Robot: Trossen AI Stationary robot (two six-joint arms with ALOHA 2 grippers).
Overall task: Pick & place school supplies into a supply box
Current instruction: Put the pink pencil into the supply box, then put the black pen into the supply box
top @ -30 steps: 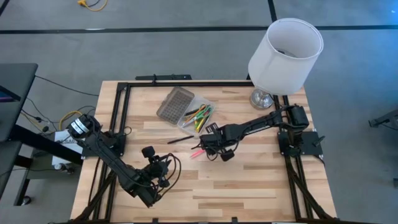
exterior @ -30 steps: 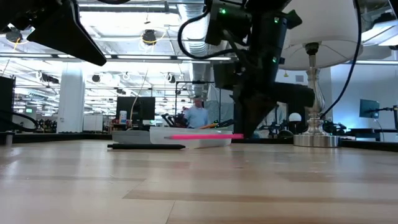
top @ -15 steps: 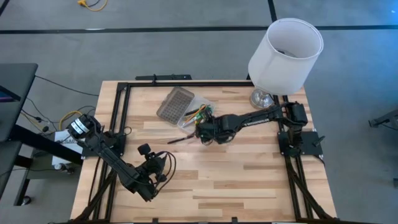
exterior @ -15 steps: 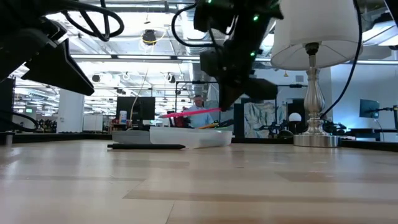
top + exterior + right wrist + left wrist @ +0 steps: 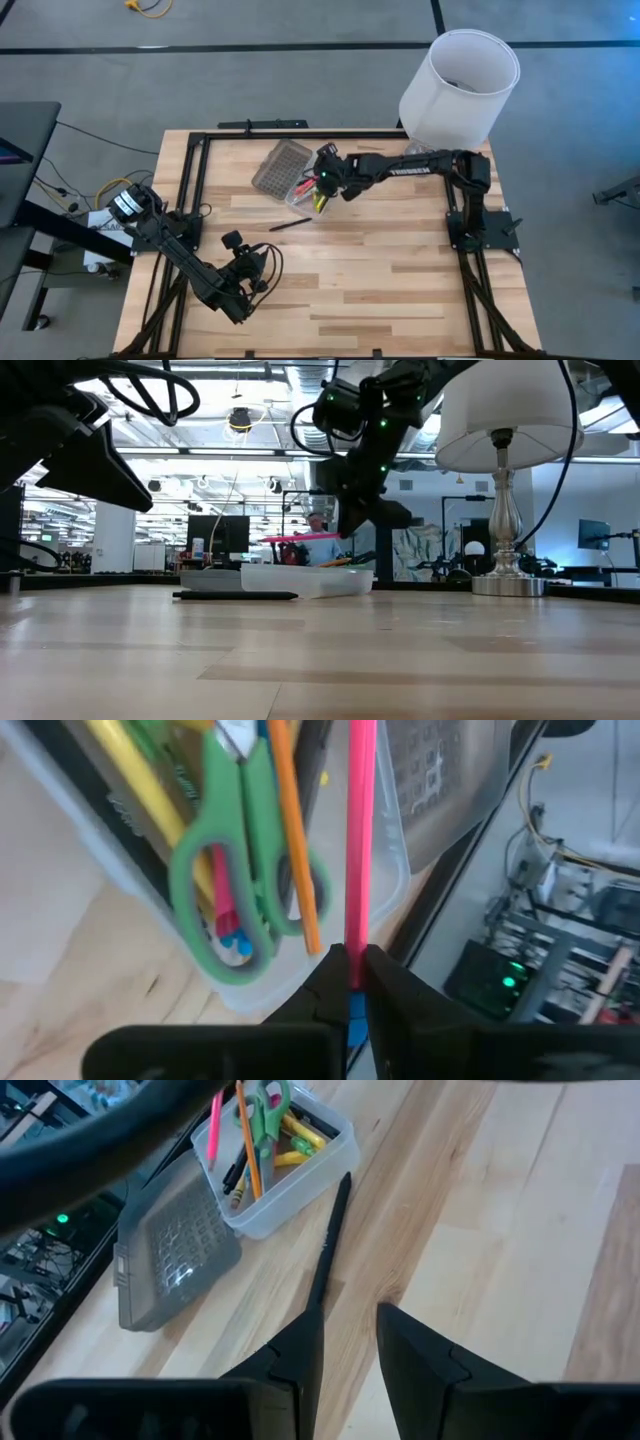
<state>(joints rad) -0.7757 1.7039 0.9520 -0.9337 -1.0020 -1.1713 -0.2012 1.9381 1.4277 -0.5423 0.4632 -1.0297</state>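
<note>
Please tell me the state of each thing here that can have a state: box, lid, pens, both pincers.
Supply box: open, holding supplies.
Lid: off, flat beside the box.
Pink pen: held above the box.
Dark pen: lying on the table.
Right pincer: shut on the pink pen.
Left pincer: open, empty.
</note>
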